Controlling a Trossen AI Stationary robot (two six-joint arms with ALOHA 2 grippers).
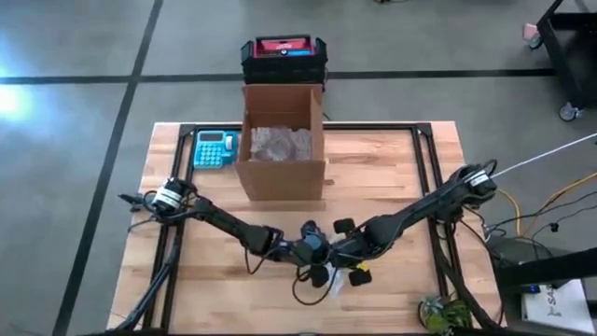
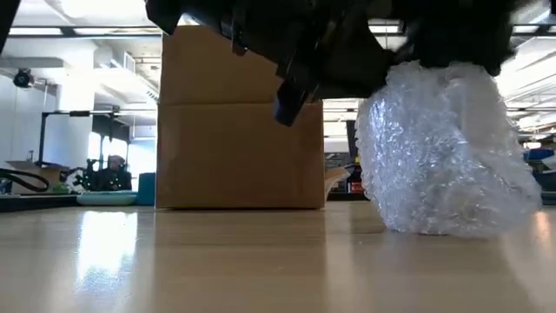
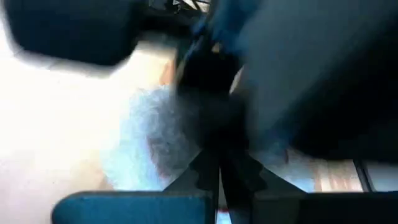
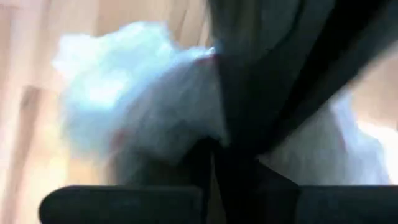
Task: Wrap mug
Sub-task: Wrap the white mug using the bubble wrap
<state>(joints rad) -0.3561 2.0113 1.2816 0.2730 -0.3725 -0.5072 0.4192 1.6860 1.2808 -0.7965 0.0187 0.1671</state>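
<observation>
i have both arms reaching in over the wooden table [image 1: 392, 187], meeting near the middle of its front edge. left gripper [image 1: 312, 252] comes in from the left side, right gripper [image 1: 347, 254] from the right, the two almost touching each other over one spot. the mug itself is not visible; what i see there is a bubble wrap bundle [image 2: 447, 152] sitting on the table surface, clear and lumpy, resting flat. in the low view it stands right under the dark gripper parts, which press on its top. a bit of the wrap [image 1: 338, 285] pokes out below the grippers in the high view, close to the front edge.

left wrist view: blurred, wrap [image 3: 152, 143] just ahead of the fingers, the two dark fingers meet at the bottom, look together. right wrist view: wrap [image 4: 130, 99] fills most of it, fingers look closed too, but i cannot tell whether either pair pinches the wrap.

behind, toward the table's back edge at the middle, an open cardboard box [image 1: 282, 140] stands upright with more bubble wrap inside it. a blue calculator [image 1: 215, 148] lies just beside the box on its left. a black and red case [image 1: 283, 58] sits on the floor past the back edge.
</observation>
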